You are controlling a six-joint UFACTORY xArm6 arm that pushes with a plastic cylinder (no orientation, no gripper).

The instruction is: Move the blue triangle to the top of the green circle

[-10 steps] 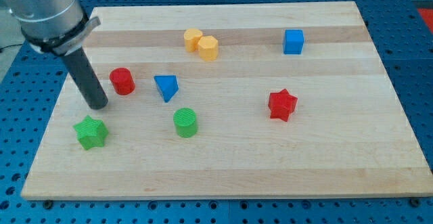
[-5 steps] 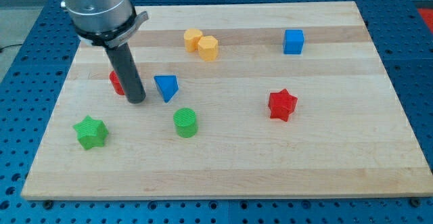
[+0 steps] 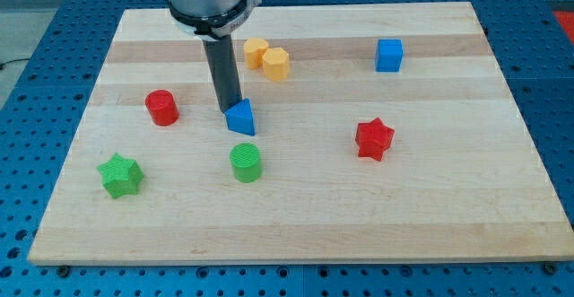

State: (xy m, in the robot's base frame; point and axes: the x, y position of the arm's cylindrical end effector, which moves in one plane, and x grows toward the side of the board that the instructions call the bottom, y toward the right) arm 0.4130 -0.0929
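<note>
The blue triangle (image 3: 241, 117) lies on the wooden board, above the green circle (image 3: 246, 162) and a short gap away from it. My tip (image 3: 230, 109) is at the blue triangle's upper left edge and touches it or nearly so. The rod runs up from there toward the view's top.
A red circle (image 3: 162, 107) is to the left of my tip. A green star (image 3: 120, 174) sits at the lower left. Two yellow blocks (image 3: 267, 57) lie just above and right of the rod. A blue cube (image 3: 388, 55) is at the upper right, a red star (image 3: 374, 139) at the right.
My tip has swung from the left side of the board, past the red circle, to the blue triangle's upper left. The blue triangle has shifted right and slightly down, and has turned.
</note>
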